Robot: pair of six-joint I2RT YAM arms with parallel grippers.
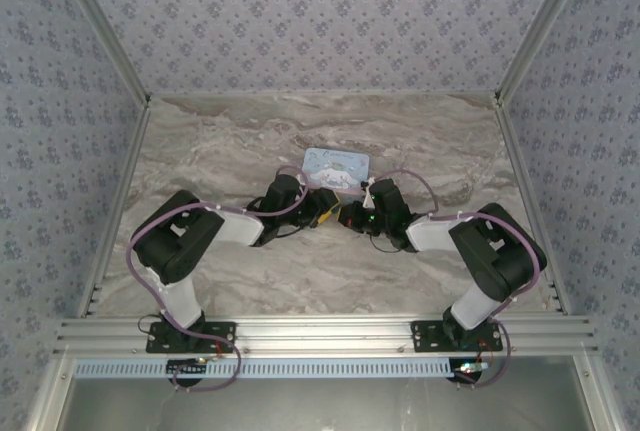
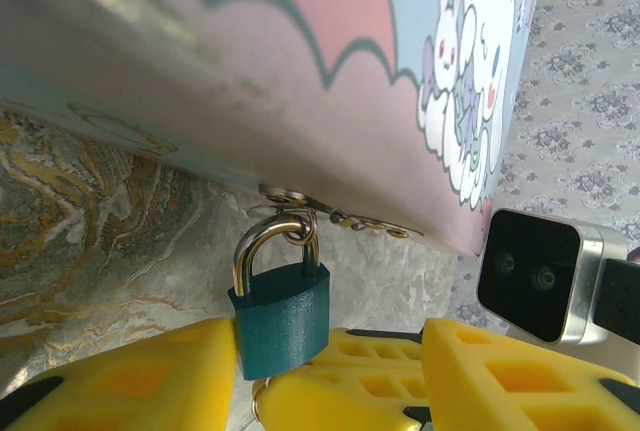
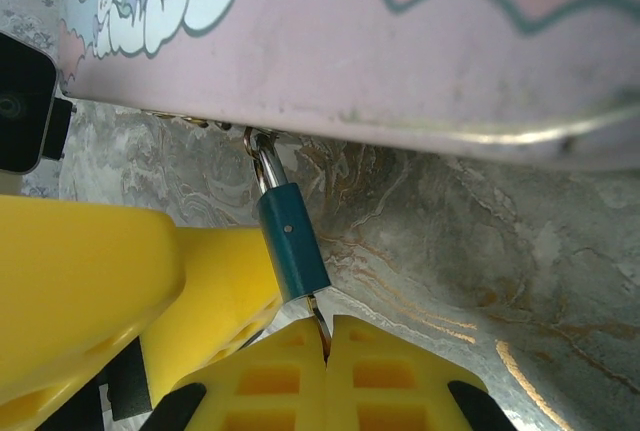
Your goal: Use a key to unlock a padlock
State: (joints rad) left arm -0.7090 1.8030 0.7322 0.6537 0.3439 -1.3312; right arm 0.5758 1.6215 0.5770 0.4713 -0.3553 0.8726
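Note:
A small teal padlock (image 2: 281,319) hangs by its metal shackle from a ring on the hasp of the cartoon tin (image 2: 330,41). My left gripper (image 2: 330,343) is open around it: the left finger (image 2: 150,376) touches the padlock's side, and the other finger (image 2: 510,371) stands well apart. In the right wrist view, the padlock (image 3: 291,247) shows edge-on and the thin key (image 3: 320,327) enters its underside. My right gripper (image 3: 327,351) is shut on the key's head. Both grippers (image 1: 338,215) meet in front of the tin (image 1: 337,167).
The tin stands on a marbled table (image 1: 220,151), walled at the back and both sides with patterned paper. The right wrist's camera housing (image 2: 530,276) sits close beside my left gripper. Aluminium rails (image 1: 320,336) line the near edge.

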